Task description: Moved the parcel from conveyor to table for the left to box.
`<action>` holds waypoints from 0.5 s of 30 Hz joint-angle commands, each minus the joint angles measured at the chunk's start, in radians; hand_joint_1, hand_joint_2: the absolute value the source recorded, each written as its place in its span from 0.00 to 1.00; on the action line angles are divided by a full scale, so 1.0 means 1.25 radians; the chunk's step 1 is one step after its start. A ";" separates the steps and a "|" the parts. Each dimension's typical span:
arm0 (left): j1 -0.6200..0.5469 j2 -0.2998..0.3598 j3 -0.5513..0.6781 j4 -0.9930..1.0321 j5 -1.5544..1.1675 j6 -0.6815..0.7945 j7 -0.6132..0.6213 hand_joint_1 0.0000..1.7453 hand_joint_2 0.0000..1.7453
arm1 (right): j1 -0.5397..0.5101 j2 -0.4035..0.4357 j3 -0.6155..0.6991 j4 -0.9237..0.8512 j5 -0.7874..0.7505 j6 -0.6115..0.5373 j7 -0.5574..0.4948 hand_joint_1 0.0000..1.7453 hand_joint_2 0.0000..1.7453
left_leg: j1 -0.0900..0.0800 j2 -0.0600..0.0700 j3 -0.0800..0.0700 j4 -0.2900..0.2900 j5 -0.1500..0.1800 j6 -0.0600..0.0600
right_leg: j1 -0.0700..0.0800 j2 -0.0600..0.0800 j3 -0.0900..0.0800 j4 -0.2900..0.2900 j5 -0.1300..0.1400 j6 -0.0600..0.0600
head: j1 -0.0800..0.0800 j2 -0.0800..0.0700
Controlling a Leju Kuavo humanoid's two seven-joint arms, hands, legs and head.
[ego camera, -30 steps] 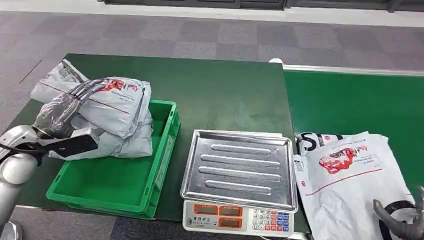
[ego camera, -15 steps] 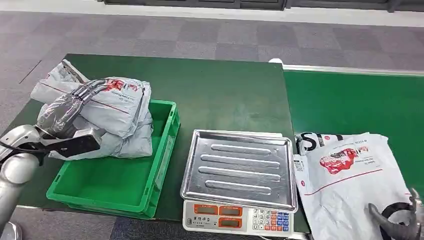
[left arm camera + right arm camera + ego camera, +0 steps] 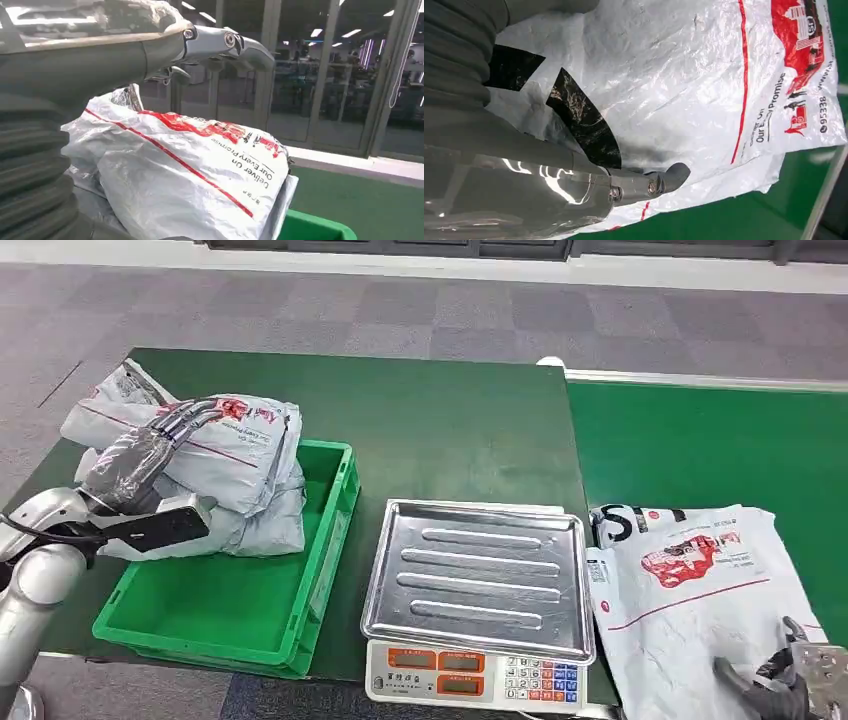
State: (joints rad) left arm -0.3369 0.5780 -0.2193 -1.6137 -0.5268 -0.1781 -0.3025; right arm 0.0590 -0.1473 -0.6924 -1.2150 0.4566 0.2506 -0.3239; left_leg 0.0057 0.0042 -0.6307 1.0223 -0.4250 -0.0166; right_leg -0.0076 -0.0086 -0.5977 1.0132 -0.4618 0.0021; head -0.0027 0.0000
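A white plastic parcel (image 3: 700, 590) with red print lies flat on the green conveyor (image 3: 700, 440), beside the scale. My right hand (image 3: 775, 690) rests on its near corner; in the right wrist view the thumb (image 3: 674, 175) lies against the parcel (image 3: 684, 75) and nothing is gripped. My left hand (image 3: 135, 460) lies stretched over a pile of similar parcels (image 3: 240, 460) at the far left end of the green box (image 3: 250, 600). In the left wrist view its fingers (image 3: 240, 45) stand straight just above the top parcel (image 3: 200, 165).
A scale with a steel tray (image 3: 475, 575) stands on the green table (image 3: 450, 420) between the box and the conveyor. The near half of the box is bare. Grey carpet floor lies beyond the table.
My right hand has slid left and toward the picture's lower edge, over the parcel's near corner. The left hand has shifted slightly right on the pile.
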 commanded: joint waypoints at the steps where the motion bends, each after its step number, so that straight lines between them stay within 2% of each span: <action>1: -0.029 -0.031 -0.032 0.034 -0.003 -0.009 0.005 0.00 1.00 | -0.036 0.030 -0.046 0.064 0.003 0.004 0.000 0.00 1.00 | 0.001 -0.002 0.005 -0.003 0.000 0.000 | 0.001 -0.001 0.006 -0.004 0.000 0.000 | 0.000 0.000; 13: -0.003 -0.009 -0.005 0.016 0.009 -0.015 0.005 0.00 1.00 | -0.064 -0.005 -0.008 0.136 0.013 0.007 -0.002 0.00 1.00 | 0.001 0.000 0.004 -0.003 0.000 0.000 | 0.001 0.001 0.005 -0.003 0.000 0.000 | 0.000 0.000; 15: -0.010 -0.009 -0.007 0.019 0.012 -0.020 0.004 0.00 1.00 | -0.060 -0.020 0.036 0.161 0.049 0.016 0.005 0.00 1.00 | 0.001 0.000 0.004 -0.002 0.000 0.000 | 0.001 0.001 0.004 -0.003 0.000 0.000 | 0.000 0.000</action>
State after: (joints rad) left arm -0.3290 0.5760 -0.2190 -1.6167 -0.5245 -0.1789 -0.2991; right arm 0.0290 -0.1526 -0.6935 -1.1643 0.4685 0.2518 -0.3281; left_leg 0.0057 0.0040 -0.6308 1.0222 -0.4250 -0.0166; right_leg -0.0074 -0.0087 -0.5972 1.0132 -0.4618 0.0021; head -0.0027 0.0000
